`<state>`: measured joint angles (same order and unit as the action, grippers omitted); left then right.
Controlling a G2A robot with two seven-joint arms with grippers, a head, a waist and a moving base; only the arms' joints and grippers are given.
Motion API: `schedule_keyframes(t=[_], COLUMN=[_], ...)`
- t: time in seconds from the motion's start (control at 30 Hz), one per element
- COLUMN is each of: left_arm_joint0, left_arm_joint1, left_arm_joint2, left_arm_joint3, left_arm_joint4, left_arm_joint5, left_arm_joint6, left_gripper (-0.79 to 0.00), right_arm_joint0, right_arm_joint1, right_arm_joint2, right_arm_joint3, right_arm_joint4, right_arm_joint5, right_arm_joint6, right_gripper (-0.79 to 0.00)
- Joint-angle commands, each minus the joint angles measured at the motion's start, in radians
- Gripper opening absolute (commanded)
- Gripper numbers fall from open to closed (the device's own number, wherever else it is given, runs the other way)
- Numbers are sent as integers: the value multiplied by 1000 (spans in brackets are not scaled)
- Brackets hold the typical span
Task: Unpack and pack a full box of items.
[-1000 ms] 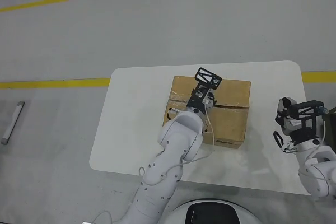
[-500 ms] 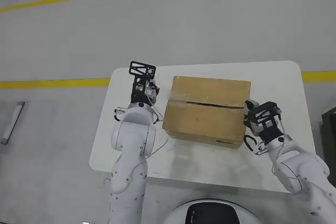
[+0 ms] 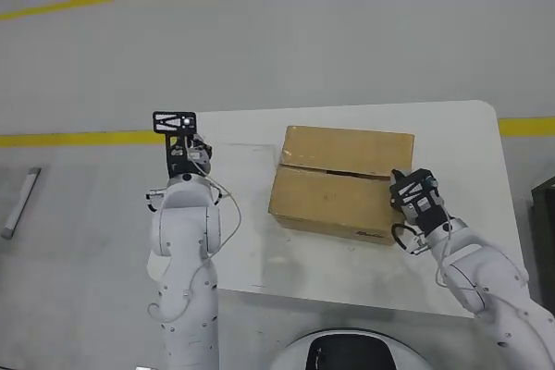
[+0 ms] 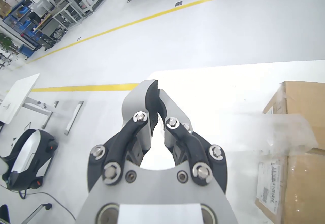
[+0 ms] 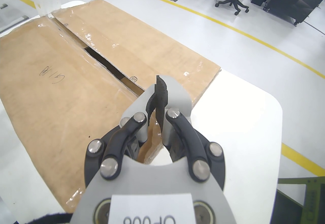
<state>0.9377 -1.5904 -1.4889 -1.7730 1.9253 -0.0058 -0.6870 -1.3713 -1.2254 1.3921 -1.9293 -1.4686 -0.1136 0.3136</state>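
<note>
A: Left first. Where is the box against the jaws?
B: The left gripper point(image 4: 155, 91) hangs at the far left corner of the table point(image 3: 250, 240), jaws pressed together. The box point(image 3: 338, 190) sits well apart from it, to its right, mid-table. A clear strip of tape point(image 4: 287, 131) runs from the box's left end toward that gripper.
A: And on the right?
B: The right gripper point(image 5: 160, 89) is at the box's right end, just where the seam point(image 5: 109, 64) runs out. Its jaws are pressed together too.
A: Counts?
B: One box and one tape strip. Two flaps point(image 5: 63, 98) lie on top, and the seam gapes dark between them. There is one white label point(image 4: 269, 181) on the box's left end, some handwriting on the nearer flap, and two grippers.
A: What can't you make out?
B: I cannot tell whether the tape's free end is caught in the left jaws, because it fades against the white table. Nor can I tell whether the right fingertips touch the cardboard. The inside of the box is hidden, since the gap is just dark. In the left wrist view the box is cut off at the edge, and the label's print is too small to read
</note>
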Motion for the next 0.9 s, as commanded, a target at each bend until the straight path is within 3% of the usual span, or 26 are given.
schedule_keyframes(t=[0.0, 0.17, 0.2, 0.23, 0.27, 0.57, 0.87], left_arm_joint0=[-7, -20, -22, -25, -27, -41, -41], left_arm_joint1=[3, 10, 11, 12, 13, 18, 26], left_arm_joint2=[-16, -60, -67, -74, -81, -121, -130], left_arm_joint3=[11, 39, 43, 48, 53, 28, 1], left_arm_joint4=[7, 1, -2, 1, -1, -76, -99], left_arm_joint5=[-3, 19, 21, 23, 28, 69, 54], left_arm_joint6=[6, 15, 15, 13, 6, 32, 38], left_gripper=[-785, -785, -643, -200, 0, 0, 0], right_arm_joint0=[4, 8, 8, 8, 9, 7, 11], right_arm_joint1=[-1, -2, -3, -3, -3, -6, -8], right_arm_joint2=[-6, -10, -10, -10, -10, -1, 17], right_arm_joint3=[-1, -3, -3, -4, -5, -18, -29], right_arm_joint4=[-3, -9, -10, -11, -12, -4, 11], right_arm_joint5=[3, 8, 9, 10, 12, 36, 61], right_arm_joint6=[5, 16, 19, 22, 25, 44, 48], right_gripper=[-785, -785, -785, -785, -785, -785, -785])
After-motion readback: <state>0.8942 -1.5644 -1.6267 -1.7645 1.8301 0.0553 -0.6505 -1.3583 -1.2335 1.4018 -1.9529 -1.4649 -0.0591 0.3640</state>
